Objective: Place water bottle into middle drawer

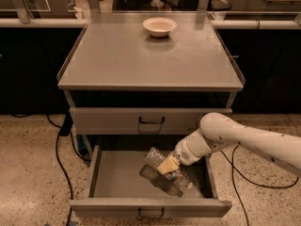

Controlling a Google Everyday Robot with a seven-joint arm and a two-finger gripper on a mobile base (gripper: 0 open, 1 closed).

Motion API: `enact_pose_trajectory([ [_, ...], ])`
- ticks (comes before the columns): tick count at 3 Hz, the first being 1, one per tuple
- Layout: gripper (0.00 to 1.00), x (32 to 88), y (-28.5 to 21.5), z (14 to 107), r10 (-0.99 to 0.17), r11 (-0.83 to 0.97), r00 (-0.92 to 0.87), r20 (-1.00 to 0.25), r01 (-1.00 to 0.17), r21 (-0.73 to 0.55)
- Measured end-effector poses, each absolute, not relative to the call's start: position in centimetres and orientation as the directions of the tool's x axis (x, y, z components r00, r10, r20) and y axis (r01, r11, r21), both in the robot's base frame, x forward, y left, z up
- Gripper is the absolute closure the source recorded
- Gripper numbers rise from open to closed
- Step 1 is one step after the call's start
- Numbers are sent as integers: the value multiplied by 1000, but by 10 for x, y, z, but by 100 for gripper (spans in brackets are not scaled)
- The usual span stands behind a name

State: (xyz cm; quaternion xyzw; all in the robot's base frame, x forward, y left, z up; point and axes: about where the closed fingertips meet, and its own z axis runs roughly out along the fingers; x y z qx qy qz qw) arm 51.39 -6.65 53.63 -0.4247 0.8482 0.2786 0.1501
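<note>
The water bottle point(153, 156) lies tilted inside the open middle drawer point(150, 207), right of the drawer's centre. One end points to the far left and the other to the near right. A dark shadow sits on the drawer floor just beneath and left of it, so the bottle appears to hang slightly above the floor rather than rest on it.

The gripper point(168, 165) is clamped across the bottle's middle, with one pale yellowish finger point(167, 164) showing over the clear plastic. The white arm point(244, 138) enters from the right and reaches down over the drawer's right side.

The drawer is pulled out toward the near side, and its small dark handle point(151, 214) is at the bottom edge of the view. The upper drawer point(113, 121) above it is closed.

On the grey cabinet top point(141, 65), a shallow cream bowl point(160, 26) stands near the far edge, well apart from the bottle. Dark cables point(58, 149) trail over the speckled floor point(28, 173) on the left, and another lies on the right.
</note>
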Motion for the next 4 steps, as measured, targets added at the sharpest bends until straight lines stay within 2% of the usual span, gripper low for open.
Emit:
enact_pose_trajectory([
  [4,100,500,-70,467,-600,619,-654,-460,-744,250],
])
